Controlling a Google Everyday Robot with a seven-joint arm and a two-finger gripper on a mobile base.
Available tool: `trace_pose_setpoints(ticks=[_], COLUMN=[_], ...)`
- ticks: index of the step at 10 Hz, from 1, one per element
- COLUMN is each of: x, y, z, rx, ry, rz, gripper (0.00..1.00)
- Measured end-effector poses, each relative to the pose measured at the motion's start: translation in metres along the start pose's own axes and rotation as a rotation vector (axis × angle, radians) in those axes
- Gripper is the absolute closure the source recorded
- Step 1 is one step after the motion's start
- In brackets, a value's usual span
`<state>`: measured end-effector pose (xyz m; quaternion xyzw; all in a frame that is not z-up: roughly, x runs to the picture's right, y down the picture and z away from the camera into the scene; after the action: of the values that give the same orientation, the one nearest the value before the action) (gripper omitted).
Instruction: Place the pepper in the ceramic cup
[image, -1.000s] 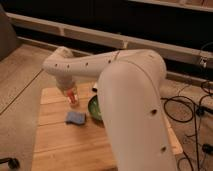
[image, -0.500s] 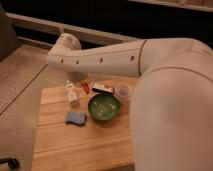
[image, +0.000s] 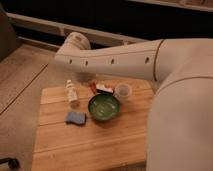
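Wooden bench: we are finding the pincer hanging just upper-left of the pepper; ceramic cup rightward; pincer's state we cannot tell.

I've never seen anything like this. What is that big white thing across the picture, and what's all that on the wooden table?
The big white shape is a robot's arm, seen close up by the one camera, which looks down on a wooden table. The arm reaches from the right to a bend at the upper left. Its gripper, a two-finger clamp, does not show. It seems hidden below that bend, near the table's far edge, but I can see the pepper it holds. On the table stand a small white bottle, a green bowl and a pale ceramic cup. A blue sponge lies in front of the bottle. The slender orange-red pepper hangs from the gripper behind the bowl, seen beside a red and white item I cannot identify.
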<state>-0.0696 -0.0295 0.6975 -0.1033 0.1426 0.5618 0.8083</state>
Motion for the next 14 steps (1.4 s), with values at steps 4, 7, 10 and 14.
trace_pose_setpoints(ticks=[4, 7, 10, 14], x=[-0.015, -0.029, -0.035, -0.03], y=[-0.014, -0.089, -0.168, -0.193], z=[0.03, 0.044, 0.046, 0.052], rx=[0.005, 0.053, 0.085, 0.083], ry=[0.017, 0.004, -0.049, -0.055], rz=[0.047, 0.121, 0.188, 0.226], gripper=[1.0, 1.0, 1.0, 1.0])
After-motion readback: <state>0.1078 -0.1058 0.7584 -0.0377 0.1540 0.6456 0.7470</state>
